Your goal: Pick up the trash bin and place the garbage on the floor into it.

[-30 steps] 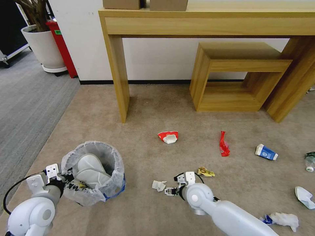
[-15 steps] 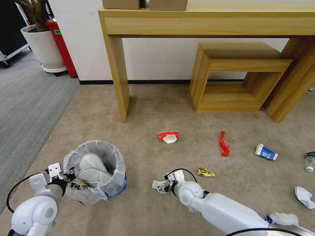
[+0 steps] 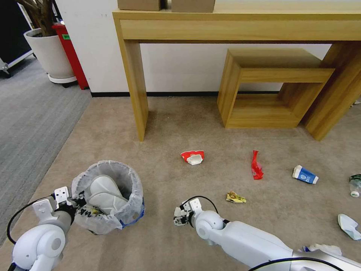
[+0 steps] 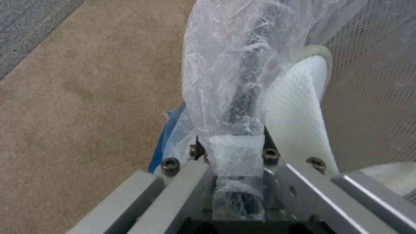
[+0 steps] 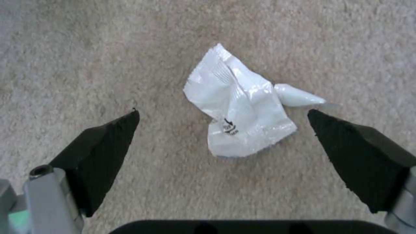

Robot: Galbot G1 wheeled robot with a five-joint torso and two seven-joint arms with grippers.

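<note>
On the tan carpet at my lower left, the trash bin (image 3: 109,195) stood lined with its crinkled white bag, a white slipper (image 3: 104,191) lying inside it. I found the left gripper (image 3: 81,209) clamped on the bin's near rim; the left wrist view showed the bagged rim (image 4: 236,107) pinched between its jaws, with the slipper's textured sole just behind. I noted the bin as tilted slightly toward that arm.

I recorded the right gripper (image 3: 179,217) low over the carpet to the right of the bin, its dark fingers (image 5: 104,143) spread wide. Between them, on the floor and touching neither finger, lay a crumpled white wrapper (image 5: 240,107).

Other litter lay farther out on the carpet: a crushed red-white cup (image 3: 193,156) ahead, a red wrapper (image 3: 256,165) to its right, a yellow wrapper (image 3: 235,197) near the right arm, a blue-white carton (image 3: 305,175), and a bottle (image 3: 355,184) at the right edge. A second white slipper (image 3: 349,226) sat near the right edge, well apart from the bin. A wooden table (image 3: 135,75) stood against the wall beyond.
</note>
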